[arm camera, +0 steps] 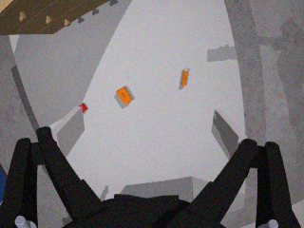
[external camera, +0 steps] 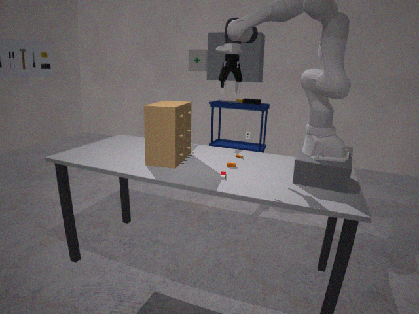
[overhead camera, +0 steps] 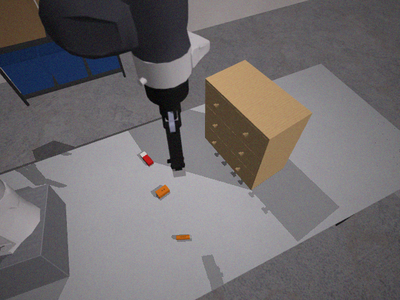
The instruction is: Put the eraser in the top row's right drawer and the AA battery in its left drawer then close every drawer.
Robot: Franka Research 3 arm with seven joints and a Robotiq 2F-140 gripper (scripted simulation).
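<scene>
The eraser, a small red-and-white block (overhead camera: 147, 159) (external camera: 223, 174) (arm camera: 84, 107), lies on the pale grey tabletop, my surface (overhead camera: 129, 225) (external camera: 264, 186) (arm camera: 157, 47); in the wrist view I see only its red part beside a fingertip. The AA battery, a slim orange cylinder (overhead camera: 183, 237) (external camera: 239, 156) (arm camera: 184, 77), lies on its side there too, well apart from the eraser. Between them sits a stubby orange block (overhead camera: 162, 191) (external camera: 231, 165) (arm camera: 123, 95) with small dark marks on top.

Farther out, the small wooden chest (overhead camera: 258, 100) (external camera: 160, 135) (arm camera: 28, 21) stands upright on the surface, its brown, knobbed front facing the side where these pieces lie. I count three rows of two drawers, and all look pushed in. The top row's left knob (overhead camera: 215, 105) and right knob (overhead camera: 245, 134) both show from above.

My black two-fingered tool (overhead camera: 177, 166) (external camera: 230, 89) (arm camera: 147, 120) hangs high over the surface, pointing down, its fingers spread wide and holding nothing. Beyond the table I can see a blue cart (external camera: 239, 105) near the wall.
</scene>
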